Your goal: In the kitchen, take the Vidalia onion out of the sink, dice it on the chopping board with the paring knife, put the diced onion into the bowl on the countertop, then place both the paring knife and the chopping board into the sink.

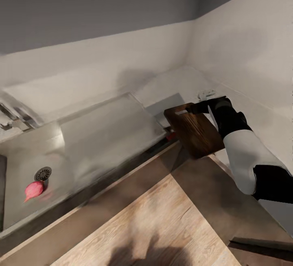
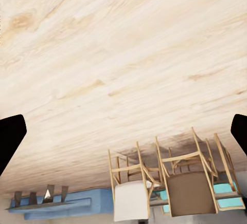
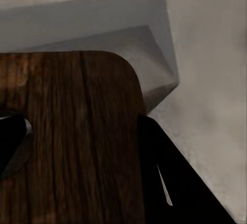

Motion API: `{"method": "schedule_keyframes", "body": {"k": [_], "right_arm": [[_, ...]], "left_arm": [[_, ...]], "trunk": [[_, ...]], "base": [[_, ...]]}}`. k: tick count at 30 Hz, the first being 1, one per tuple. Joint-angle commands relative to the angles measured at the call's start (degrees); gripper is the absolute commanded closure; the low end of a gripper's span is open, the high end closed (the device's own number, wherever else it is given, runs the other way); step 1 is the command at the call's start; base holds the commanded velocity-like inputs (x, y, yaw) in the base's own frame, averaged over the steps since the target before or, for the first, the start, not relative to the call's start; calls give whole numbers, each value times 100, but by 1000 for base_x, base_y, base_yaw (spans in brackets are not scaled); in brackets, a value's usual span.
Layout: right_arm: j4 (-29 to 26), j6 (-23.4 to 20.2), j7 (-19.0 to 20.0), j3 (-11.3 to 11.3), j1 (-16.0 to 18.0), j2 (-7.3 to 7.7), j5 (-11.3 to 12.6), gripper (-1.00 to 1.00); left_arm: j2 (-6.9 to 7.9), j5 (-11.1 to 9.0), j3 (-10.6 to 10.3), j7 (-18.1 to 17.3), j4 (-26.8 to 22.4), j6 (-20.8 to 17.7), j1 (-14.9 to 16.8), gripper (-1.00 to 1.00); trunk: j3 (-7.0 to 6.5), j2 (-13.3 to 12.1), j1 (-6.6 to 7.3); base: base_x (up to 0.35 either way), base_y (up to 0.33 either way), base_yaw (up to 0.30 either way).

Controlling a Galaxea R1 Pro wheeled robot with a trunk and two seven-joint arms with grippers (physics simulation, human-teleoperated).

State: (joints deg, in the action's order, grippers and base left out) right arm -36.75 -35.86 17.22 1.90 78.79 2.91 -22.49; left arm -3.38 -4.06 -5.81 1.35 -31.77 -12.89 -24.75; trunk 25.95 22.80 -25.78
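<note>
My right gripper (image 1: 196,107) is shut on the handle end of the brown wooden chopping board (image 1: 195,132), which hangs tilted over the countertop's (image 1: 175,85) front edge, right of the drainboard. In the right wrist view the board (image 3: 77,131) sits between both black fingers (image 3: 164,178). A short red piece, the paring knife's handle (image 1: 171,136) by its look, peeks out at the board's lower left corner. A pinkish-red bulb, seemingly the onion (image 1: 33,189), lies in the steel sink (image 1: 24,156) by the drain. A small white shape, perhaps the bowl (image 1: 206,93), shows behind the gripper. My left gripper (image 2: 123,136) is open and empty.
The flat steel drainboard (image 1: 106,129) lies between sink and board, with the faucet (image 1: 14,117) at the far left. A pale wall corner closes the counter at the right. Wood floor (image 1: 162,225) spreads below. The left wrist view looks at floor and several chairs (image 2: 175,188).
</note>
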Motion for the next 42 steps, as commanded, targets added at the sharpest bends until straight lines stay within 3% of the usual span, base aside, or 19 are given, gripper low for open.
{"method": "schedule_keyframes", "body": {"k": [1, 36, 42], "right_arm": [[-4, -17, 44, 19, 4, -6, -56, 100], [3, -17, 44, 5, 4, -55, -53, 100], [9, -17, 43, 6, 4, -62, -53, 100]], "left_arm": [[4, -43, -20, 13, -17, -39, -4, -100], [4, -42, -17, 9, -13, -39, -4, -100], [4, -39, -17, 13, -13, -39, -4, -100]], "trunk": [[1, 11, 0], [-316, 11, 0], [-350, 11, 0]], "base": [[-303, 179, 0], [-304, 175, 0], [-305, 183, 203]]}}
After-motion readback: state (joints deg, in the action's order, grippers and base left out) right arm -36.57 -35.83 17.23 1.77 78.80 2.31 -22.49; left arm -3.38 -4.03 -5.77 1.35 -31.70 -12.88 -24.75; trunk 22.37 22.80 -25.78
